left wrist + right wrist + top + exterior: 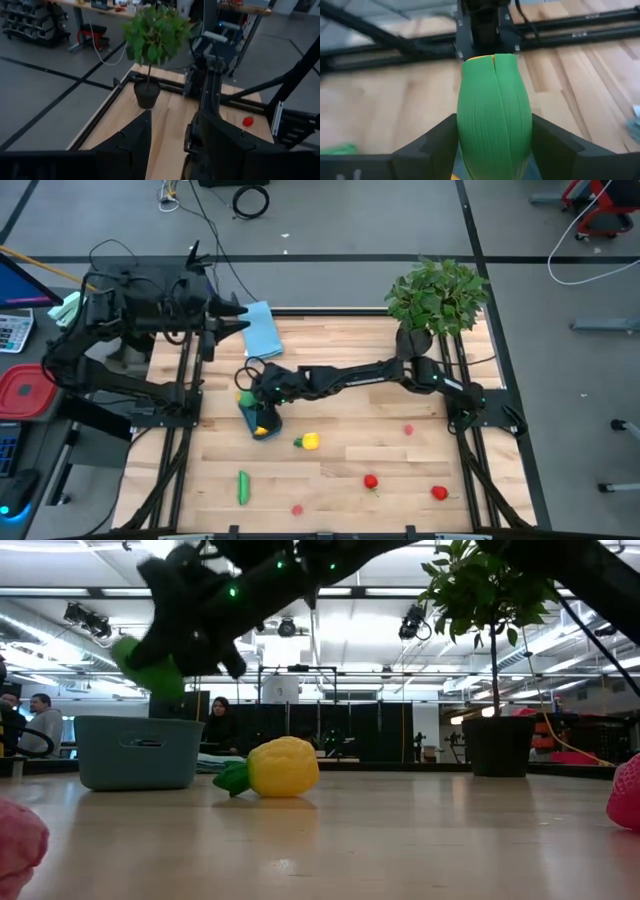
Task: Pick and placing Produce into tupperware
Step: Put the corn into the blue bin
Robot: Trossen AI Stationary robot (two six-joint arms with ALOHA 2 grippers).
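gripping green produce piece point(494, 120) between right jaws — above tupperware point(139, 752)

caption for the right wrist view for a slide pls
Right gripper shut on a green ribbed toy vegetable, held above the wooden table.

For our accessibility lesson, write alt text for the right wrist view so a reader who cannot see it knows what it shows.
The right gripper holds a ribbed green produce piece with a yellow tip upright between its two dark fingers, filling the middle of the picture. Behind it lie the light wooden table and a dark metal frame along its edge.
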